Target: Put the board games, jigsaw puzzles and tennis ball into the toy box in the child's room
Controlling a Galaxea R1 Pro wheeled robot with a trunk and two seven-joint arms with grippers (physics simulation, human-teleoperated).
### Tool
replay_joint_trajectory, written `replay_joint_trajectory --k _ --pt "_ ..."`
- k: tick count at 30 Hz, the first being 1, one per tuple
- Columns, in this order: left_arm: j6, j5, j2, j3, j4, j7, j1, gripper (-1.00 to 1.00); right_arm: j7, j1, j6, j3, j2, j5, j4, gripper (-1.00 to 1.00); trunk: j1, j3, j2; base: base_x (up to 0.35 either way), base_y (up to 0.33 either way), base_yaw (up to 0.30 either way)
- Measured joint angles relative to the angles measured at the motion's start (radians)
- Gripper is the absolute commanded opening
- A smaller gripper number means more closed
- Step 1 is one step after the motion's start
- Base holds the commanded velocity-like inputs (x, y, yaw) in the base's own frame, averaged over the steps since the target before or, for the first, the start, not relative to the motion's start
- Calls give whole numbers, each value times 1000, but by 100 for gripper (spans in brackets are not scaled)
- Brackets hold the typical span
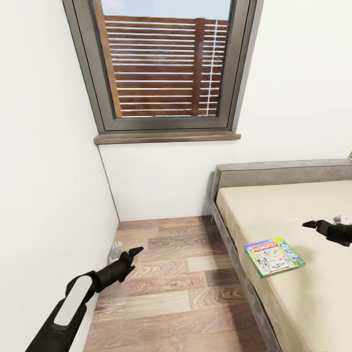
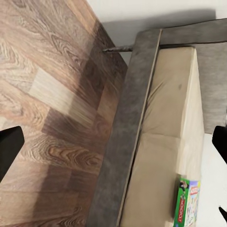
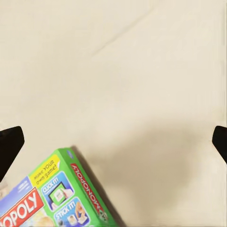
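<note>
Board game: we see a green-edged Monopoly box [image 1: 274,256] lying flat on the bed [image 1: 313,303], lower right of the head view, close to the mattress's near-side edge; in the right wrist view its corner [image 3: 52,198] sits lower left.
Bed edge: we find the grey frame [image 2: 124,142] running along the plank floor [image 1: 181,283].
Open room: floor lies bare between bed and white wall [image 1: 44,195], under the window [image 1: 166,63].
Left gripper [image 1: 133,253]: low over the floor, empty; its fingers are wide open.
Right gripper [image 1: 310,224]: above the mattress beside the box, touching nothing, fingers spread wide.
</note>
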Motion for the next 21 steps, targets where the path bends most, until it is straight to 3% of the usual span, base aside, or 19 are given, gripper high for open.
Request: replay_joint_trajectory --k 4,7,10,21 --pt "0 -9 0 -2 91 0 -57 100 0 1 15 0 -4 0 -17 100 0 1 0 0 0 -174" --pt "0 -41 -4 -4 210 -3 -126 100 -1 3 27 0 -7 0 -31 100 0 2 0 0 0 -221" --pt "-1 -72 -9 -5 262 -9 -155 100 -1 3 31 0 -10 0 -36 100 0 3 0 0 0 -242" --pt "-23 -164 -20 -7 333 -29 -197 100 4 4 39 0 -26 -4 -48 100 0 4 0 0 0 -266"
